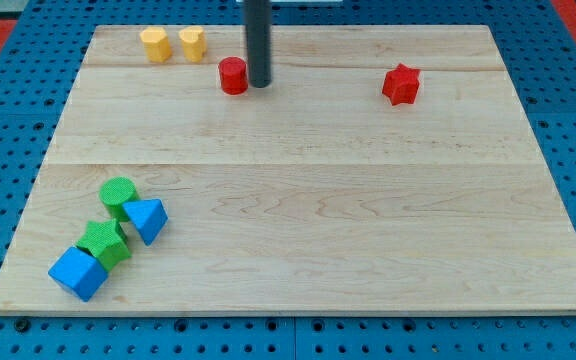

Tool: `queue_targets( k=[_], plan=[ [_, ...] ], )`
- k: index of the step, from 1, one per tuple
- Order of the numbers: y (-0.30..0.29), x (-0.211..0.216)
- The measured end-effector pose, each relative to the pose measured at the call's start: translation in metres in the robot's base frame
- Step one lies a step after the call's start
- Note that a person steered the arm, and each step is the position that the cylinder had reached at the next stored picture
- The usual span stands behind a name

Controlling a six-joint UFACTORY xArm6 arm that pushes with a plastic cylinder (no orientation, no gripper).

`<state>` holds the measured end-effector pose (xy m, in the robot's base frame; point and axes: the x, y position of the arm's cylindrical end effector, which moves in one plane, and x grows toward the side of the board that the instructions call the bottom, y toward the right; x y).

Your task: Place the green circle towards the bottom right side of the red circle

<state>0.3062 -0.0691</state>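
The green circle lies on the wooden board at the lower left, touching a blue triangle. The red circle sits near the board's top, left of centre. My tip is just to the right of the red circle, very close to it and far from the green circle. The dark rod rises straight up out of the view's top.
A green star-like block and a blue cube lie below the green circle in a tight cluster. Two yellow blocks sit at the top left. A red star-like block is at the upper right.
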Motion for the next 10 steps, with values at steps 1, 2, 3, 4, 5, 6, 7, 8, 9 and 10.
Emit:
queue_targets(
  k=[1,2,3,4,5,6,7,8,9,10],
  plan=[
    [-0.063,-0.024],
    [-0.057,-0.024],
    [0.035,-0.043],
    [0.111,-0.048],
    [0.226,-0.048],
    [0.279,-0.001],
    [0.139,0.027],
    [0.005,0.005],
    [-0.006,-0.002],
    [0.042,0.012]
  ],
)
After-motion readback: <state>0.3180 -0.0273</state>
